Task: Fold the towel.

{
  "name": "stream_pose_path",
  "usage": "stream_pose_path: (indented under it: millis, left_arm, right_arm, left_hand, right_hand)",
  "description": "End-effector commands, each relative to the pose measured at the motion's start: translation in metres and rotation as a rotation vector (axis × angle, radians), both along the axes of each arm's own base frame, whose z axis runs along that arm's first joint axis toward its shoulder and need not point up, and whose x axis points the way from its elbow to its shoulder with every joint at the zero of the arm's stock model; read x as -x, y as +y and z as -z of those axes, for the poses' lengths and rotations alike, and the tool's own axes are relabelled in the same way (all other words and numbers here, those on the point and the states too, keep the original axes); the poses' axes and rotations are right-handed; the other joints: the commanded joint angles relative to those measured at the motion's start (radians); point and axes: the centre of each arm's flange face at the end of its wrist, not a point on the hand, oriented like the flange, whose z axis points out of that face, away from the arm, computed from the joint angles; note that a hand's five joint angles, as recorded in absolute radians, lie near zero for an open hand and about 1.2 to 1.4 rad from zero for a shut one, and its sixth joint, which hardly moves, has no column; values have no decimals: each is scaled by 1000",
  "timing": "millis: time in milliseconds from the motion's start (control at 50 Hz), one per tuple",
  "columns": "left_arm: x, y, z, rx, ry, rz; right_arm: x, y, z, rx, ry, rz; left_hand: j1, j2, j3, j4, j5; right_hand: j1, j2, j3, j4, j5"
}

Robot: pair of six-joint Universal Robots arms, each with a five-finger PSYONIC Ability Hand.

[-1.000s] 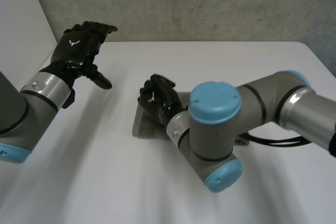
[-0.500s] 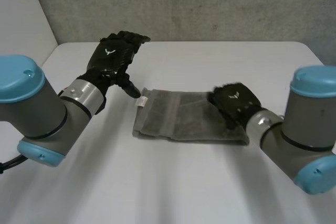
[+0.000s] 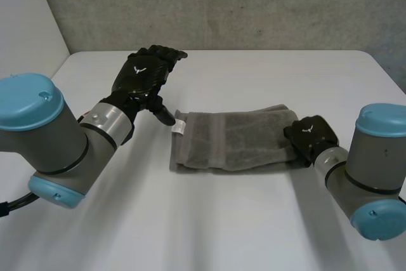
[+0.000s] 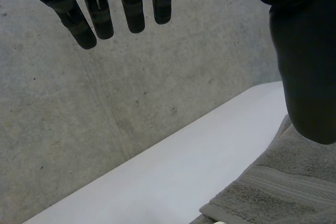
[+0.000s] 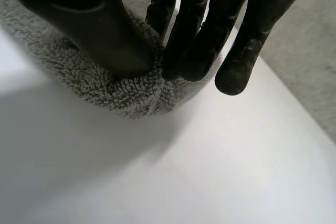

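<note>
right hand (image 3: 309, 134) slid to grey towel (image 3: 235, 141) end, centre-right of frame, pinched it | left hand (image 3: 144, 74) hovered upper left, fingers straight | towel dragged rightward, probably straightened for the next fold

Robotics lab, by the look of it: plain white desk (image 3: 254, 74), bare concrete wall (image 3: 222, 4) at twelve o'clock, left arm (image 3: 44, 138) at eight, right arm (image 3: 371, 169) at four.

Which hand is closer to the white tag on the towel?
Left. The left hand is open beside the tag, its thumb pointing toward it. The right hand pinches the towel at the opposite end, away from the tag.
</note>
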Motion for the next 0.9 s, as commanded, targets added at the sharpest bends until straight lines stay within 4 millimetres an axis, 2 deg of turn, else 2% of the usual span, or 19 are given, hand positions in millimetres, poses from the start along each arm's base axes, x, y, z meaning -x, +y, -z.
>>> stream_pose_path:
  millis: [20,60,80,120,140,180,220,240,280,360,400,420,440,460,540,640,760,800,900]
  left_arm:
    - [-1,0,-4,9,6,-2]
    - [0,-1,-9,21,13,-3]
    - [0,-1,-9,21,13,-3]
    - [-2,-4,-12,30,18,-12]
    - [-2,-4,-12,31,18,-12]
    - [-4,-7,-20,49,29,-35]
    - [-9,-7,-32,76,47,-64]
    - [-9,-7,-32,76,47,-64]
    - [-12,-9,-37,86,56,-88]
    - [-14,-11,-38,82,65,-102]
    - [-15,-11,-37,67,84,-101]
    - [-15,-11,-37,67,84,-101]
    - [-15,-11,-37,57,98,-101]
    - [-15,-11,-37,47,108,-100]
    - [-15,-12,-37,41,117,-99]
    - [-12,-11,-36,42,118,-93]
    - [-9,-11,-37,44,120,-85]
    - [-3,-13,-30,28,113,-75]
    - [15,-4,-11,-38,73,-39]
  right_arm:
    - [-10,-7,-34,151,86,-52]
    - [-35,5,-45,231,149,-159]
    - [-35,5,-45,232,150,-160]
    - [-74,28,-59,339,199,-296]
    - [-74,28,-59,340,199,-297]
    - [-107,49,-61,413,231,-409]
    - [-133,67,-56,448,243,-492]
    - [-133,67,-56,448,243,-493]
    - [-155,91,-38,436,240,-608]
    - [-170,115,-14,392,243,-724]
    - [-172,118,-9,381,241,-734]
    - [-171,115,-8,372,231,-720]
    - [-171,114,-8,371,231,-720]
    - [-170,114,-8,357,210,-708]
    - [-166,113,-27,290,73,-655]
    - [-125,59,-63,134,-225,-406]
    - [-98,32,-70,51,-348,-273]
    - [-82,19,-66,-13,-376,-199]
    - [-67,9,-61,-81,-380,-137]
  left_hand:
    - [-86,-70,-58,-75,-212]
    - [-86,-70,-58,-75,-212]
    - [-86,-70,-58,-75,-212]
    - [-86,-70,-58,-75,-212]
    - [-86,-70,-58,-75,-212]
    - [-89,-73,-60,-78,-215]
    - [-89,-73,-61,-78,-215]
    - [-89,-73,-61,-78,-215]
    - [-89,-73,-61,-78,-215]
    - [-89,-73,-61,-78,-215]
    - [-89,-73,-61,-78,-215]
    - [-89,-73,-61,-78,-215]
    - [-89,-73,-61,-78,-215]
    - [-89,-73,-61,-78,-215]
    - [-89,-73,-61,-78,-215]
    - [-86,-70,-58,-75,-212]
    - [-80,-65,-52,-69,-206]
    - [-77,-62,-49,-66,-203]
    - [-74,-59,-46,-63,-200]
  right_hand:
    - [112,88,62,55,68]
    - [112,88,62,55,68]
    - [112,88,62,55,68]
    - [112,88,62,55,68]
    - [112,88,62,55,68]
    - [112,88,62,55,68]
    - [112,88,62,55,68]
    - [112,88,62,55,68]
    - [112,88,62,55,68]
    - [112,88,62,55,68]
    - [20,-4,-30,-37,-24]
    - [-524,-548,-574,-582,-569]
    - [-530,-554,-580,-587,-574]
    - [-931,-955,-981,-988,-975]
    - [-1014,-1038,-1064,-1072,-1059]
    - [-1110,-1134,-1160,-1167,-1154]
    - [-1110,-1134,-1160,-1167,-1154]
    - [-1110,-1134,-1160,-1167,-1154]
    - [-1110,-1134,-1160,-1167,-1154]
